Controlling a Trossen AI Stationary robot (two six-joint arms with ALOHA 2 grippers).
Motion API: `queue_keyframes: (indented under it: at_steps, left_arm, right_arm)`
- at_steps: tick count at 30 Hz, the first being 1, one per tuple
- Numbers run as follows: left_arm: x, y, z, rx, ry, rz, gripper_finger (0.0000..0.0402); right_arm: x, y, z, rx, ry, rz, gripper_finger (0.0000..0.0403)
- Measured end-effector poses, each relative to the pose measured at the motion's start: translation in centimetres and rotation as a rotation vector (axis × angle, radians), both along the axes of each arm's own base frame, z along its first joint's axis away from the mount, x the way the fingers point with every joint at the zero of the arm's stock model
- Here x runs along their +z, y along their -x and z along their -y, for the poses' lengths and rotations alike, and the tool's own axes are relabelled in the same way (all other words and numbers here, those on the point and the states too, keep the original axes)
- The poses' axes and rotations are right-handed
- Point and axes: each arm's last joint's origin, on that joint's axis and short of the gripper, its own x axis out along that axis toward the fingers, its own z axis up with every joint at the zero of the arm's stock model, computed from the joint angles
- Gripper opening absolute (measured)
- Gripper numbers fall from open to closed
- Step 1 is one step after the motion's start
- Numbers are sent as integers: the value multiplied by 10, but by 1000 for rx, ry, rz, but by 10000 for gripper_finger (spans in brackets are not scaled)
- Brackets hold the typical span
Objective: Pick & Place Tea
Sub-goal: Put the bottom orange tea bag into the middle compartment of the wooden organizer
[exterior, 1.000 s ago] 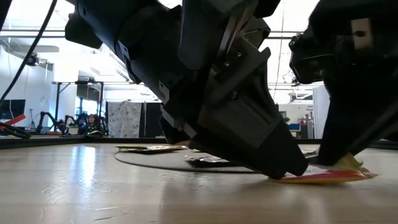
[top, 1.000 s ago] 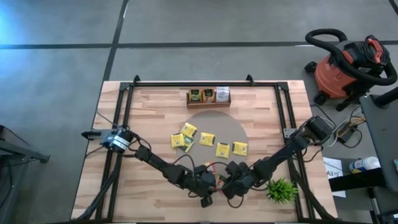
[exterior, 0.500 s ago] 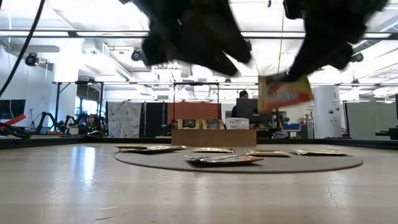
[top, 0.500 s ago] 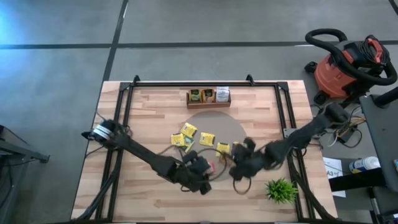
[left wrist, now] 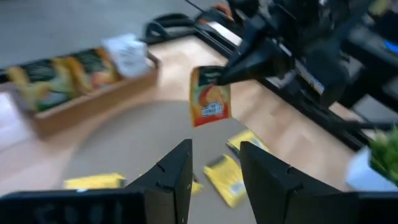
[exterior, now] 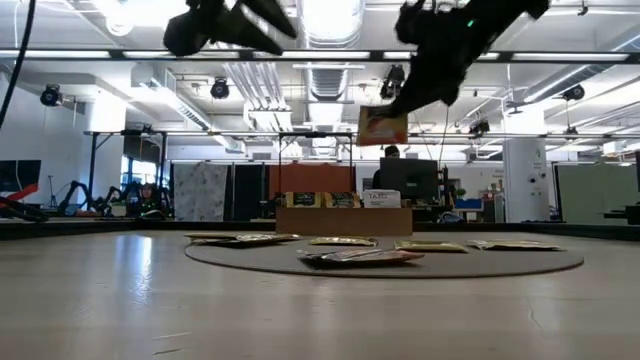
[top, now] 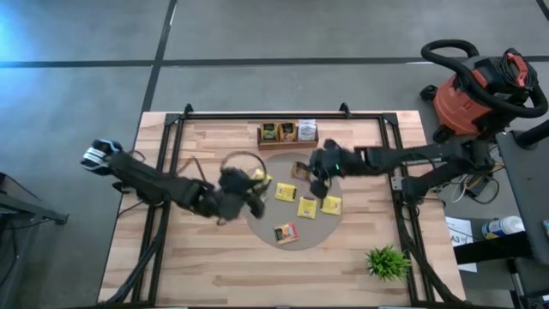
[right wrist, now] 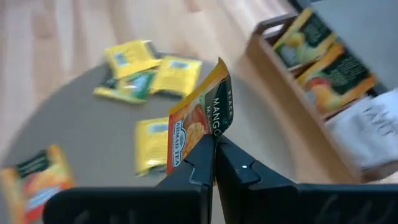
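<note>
High view shows the right gripper (top: 314, 174) above the far part of the grey round mat (top: 330, 182), just short of the wooden tray (top: 288, 142) at the table's (top: 197, 266) far edge. Its fingers are pinched together on 1 orange tea packet (right wrist: 200, 118), held by its upper side edge and hanging above the mat; the right wrist view shows the grip clearly, with "MANGO" printed on the packet's side. In the low view the same packet hangs in the air, well clear of the surface, in front of the tray.

The left gripper (top: 256, 196) sits at the mat's left edge, near the yellow packets (top: 257, 180) lying there. In the left wrist view its 2 fingers (left wrist: 173, 180) stand apart with nothing between them, pointing toward the lifted packet and the other arm.

On the mat lie about 5 yellow packets, loosely scattered, and 1 more orange packet (top: 286, 233) near the mat's front edge, apart from the rest. The tray holds upright packets, 2 darker green-and-yellow ones and a white one (top: 306, 130) at its right end; motion blur in the wrist views makes their labels hard to read.

A small green plant (top: 388, 263) stands at the table's front right. A red vacuum (top: 476, 90) sits on the floor beyond the right side.
</note>
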Motion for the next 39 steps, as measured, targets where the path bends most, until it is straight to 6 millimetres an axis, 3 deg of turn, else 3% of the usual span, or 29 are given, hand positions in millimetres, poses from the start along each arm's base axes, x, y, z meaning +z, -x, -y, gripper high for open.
queue_keyframes:
  at_steps: [10,17,22,26,31,39]
  left_arm:
    - [-26,57,-64,119,39,100,128]
    - [-40,74,-91,101,36,283,128]
    - [-49,78,-103,113,47,357,128]
    - [-51,78,-104,101,50,356,128]
    - [-50,78,-104,94,7,333,128]
    - [-43,78,-109,161,-56,325,128]
  right_arm:
    - [3,-17,90,-23,62,72,8]
    - [8,-45,135,-11,194,36,8]
    - [-5,-65,162,12,200,-46,8]
    - [-23,-70,177,32,126,-117,8]
    - [-40,-68,180,77,116,-175,8]
    - [-45,-62,192,114,201,-208,8]
